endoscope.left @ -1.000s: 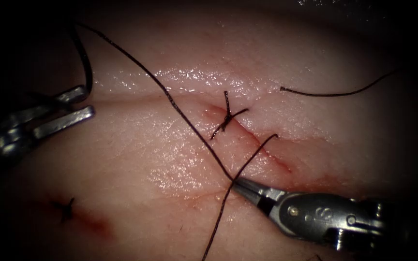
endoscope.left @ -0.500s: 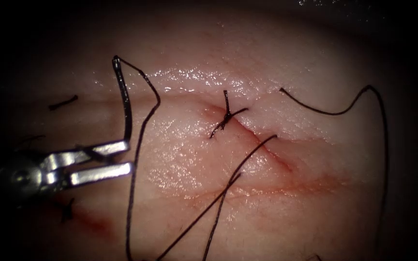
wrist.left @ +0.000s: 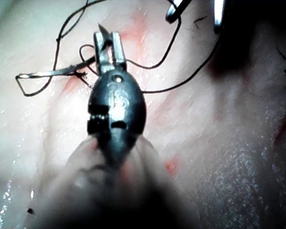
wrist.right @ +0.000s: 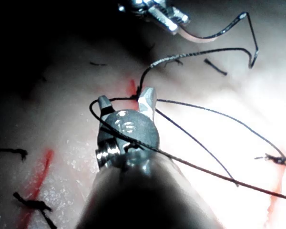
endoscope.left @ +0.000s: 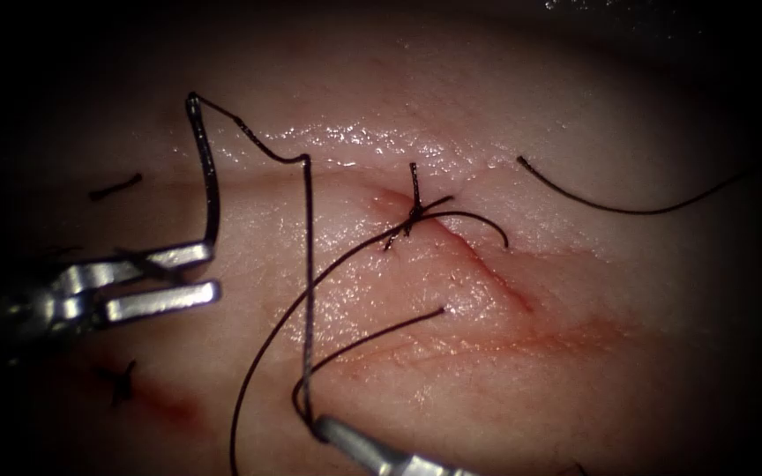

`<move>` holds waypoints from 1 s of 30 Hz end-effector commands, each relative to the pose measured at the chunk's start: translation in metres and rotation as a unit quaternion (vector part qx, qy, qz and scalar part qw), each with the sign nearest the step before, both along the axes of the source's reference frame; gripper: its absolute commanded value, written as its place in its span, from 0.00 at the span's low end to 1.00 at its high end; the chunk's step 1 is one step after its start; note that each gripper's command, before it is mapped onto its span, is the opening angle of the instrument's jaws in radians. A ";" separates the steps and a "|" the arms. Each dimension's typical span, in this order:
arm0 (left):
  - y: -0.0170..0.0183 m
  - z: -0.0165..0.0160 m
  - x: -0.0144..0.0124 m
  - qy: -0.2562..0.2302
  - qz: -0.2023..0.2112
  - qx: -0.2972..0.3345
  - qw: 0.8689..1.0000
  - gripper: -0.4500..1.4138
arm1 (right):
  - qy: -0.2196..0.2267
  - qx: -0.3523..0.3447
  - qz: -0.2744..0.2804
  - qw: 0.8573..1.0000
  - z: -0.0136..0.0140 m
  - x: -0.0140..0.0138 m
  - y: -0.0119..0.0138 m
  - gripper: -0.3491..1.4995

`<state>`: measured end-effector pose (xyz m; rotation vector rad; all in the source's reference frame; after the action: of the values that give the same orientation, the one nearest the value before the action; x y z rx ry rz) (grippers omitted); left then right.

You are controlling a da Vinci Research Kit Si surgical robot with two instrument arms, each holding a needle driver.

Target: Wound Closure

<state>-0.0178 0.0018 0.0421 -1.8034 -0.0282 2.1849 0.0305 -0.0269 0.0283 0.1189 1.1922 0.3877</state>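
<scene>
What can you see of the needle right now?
The needle is a thin, dark, curved metal piece, clear of the tissue, left of the cut. The left tool grips one end; the curve rises to the other end, where the thread attaches and runs down to the right tool.

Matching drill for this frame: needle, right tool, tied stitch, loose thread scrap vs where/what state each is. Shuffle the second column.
1 needle
2 right tool
3 tied stitch
4 thread scrap

A sits on the cut
B lies loose on the tissue, left of the cut
C out of the tissue, held by the left tool near the end opposite the thread
D open, with the thread looped around it

Pairs: 1-C, 2-D, 3-A, 4-B
</scene>
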 end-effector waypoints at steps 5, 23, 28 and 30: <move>-0.0002 0.0012 -0.0005 0.000 -0.002 0.005 1.000 0.00 | -0.025 -0.010 0.012 1.000 0.0040 -0.0023 0.0015 0.46; -0.0001 0.0015 -0.0005 0.000 -0.001 0.004 1.000 0.00 | -0.163 -0.073 0.000 0.984 0.0171 -0.0018 0.0038 0.45; -0.0001 0.0019 -0.0005 -0.001 -0.001 0.003 1.000 0.00 | -0.184 -0.076 0.000 0.980 0.0183 -0.0020 0.0034 0.00; 0.0001 0.0020 -0.0004 -0.002 0.001 0.003 1.000 0.00 | -0.200 -0.075 0.002 0.977 0.0186 -0.0022 0.0030 0.00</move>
<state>-0.0176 0.0021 0.0437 -1.8039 -0.0345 2.1795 0.0275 -0.0236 0.0466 -0.0920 0.8137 0.3039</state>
